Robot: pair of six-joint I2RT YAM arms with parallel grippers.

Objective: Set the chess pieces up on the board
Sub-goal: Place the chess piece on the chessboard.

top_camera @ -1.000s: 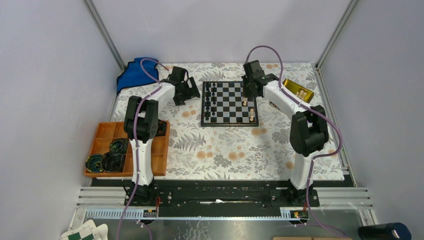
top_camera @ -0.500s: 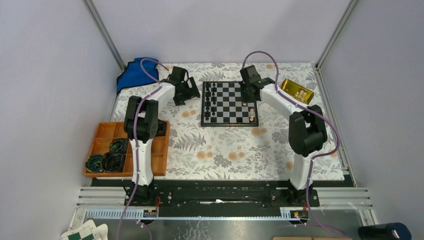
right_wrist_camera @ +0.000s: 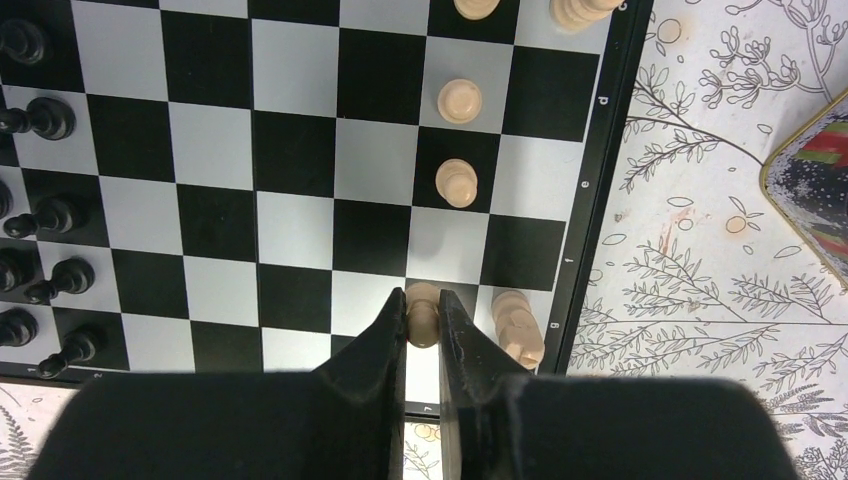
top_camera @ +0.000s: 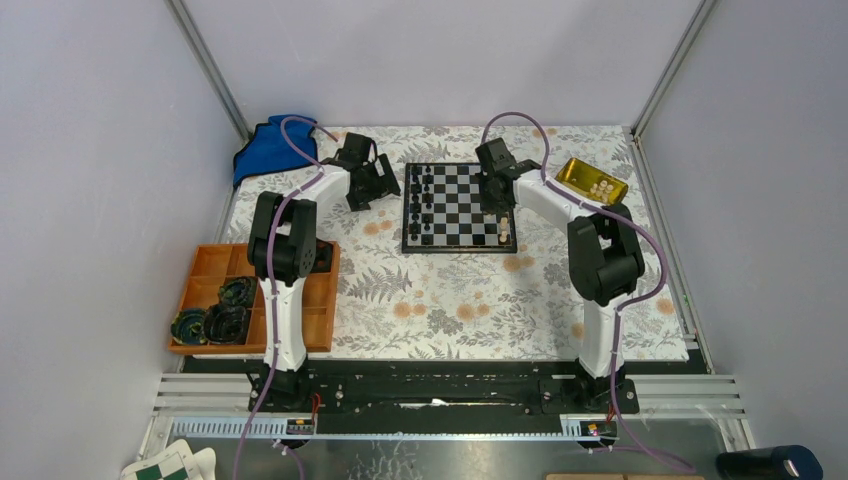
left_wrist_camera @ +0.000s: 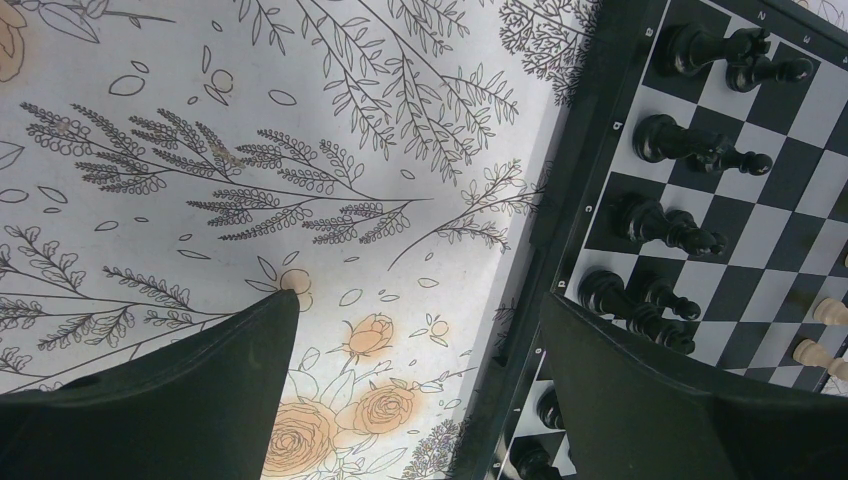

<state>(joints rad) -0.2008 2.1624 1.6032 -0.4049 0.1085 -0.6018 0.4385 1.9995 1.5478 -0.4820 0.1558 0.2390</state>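
The board [top_camera: 456, 248] lies at the back middle of the floral mat. Black chess pieces [top_camera: 422, 204] fill its left columns, seen close in the left wrist view [left_wrist_camera: 680, 140]. A few pale pieces [right_wrist_camera: 457, 183] stand along its right side. My right gripper [right_wrist_camera: 423, 303] hangs over that side [top_camera: 497, 203], shut on a pale pawn [right_wrist_camera: 423, 320] beside a taller pale piece [right_wrist_camera: 518, 326]. Whether the pawn touches the square I cannot tell. My left gripper [left_wrist_camera: 420, 300] stands wide open over the mat just left of the board [top_camera: 385, 186], holding nothing.
A gold tin [top_camera: 592, 181] with pale pieces inside lies right of the board. An orange compartment tray [top_camera: 255, 298] with dark round things sits at the left front. A blue cloth [top_camera: 268, 148] lies at the back left. A green-and-white checkered folded thing [top_camera: 170, 465] lies below the rail.
My right arm has swung left and nearer, from the board's far right corner to over its right columns, still shut on the pale pawn. The left arm has not moved.
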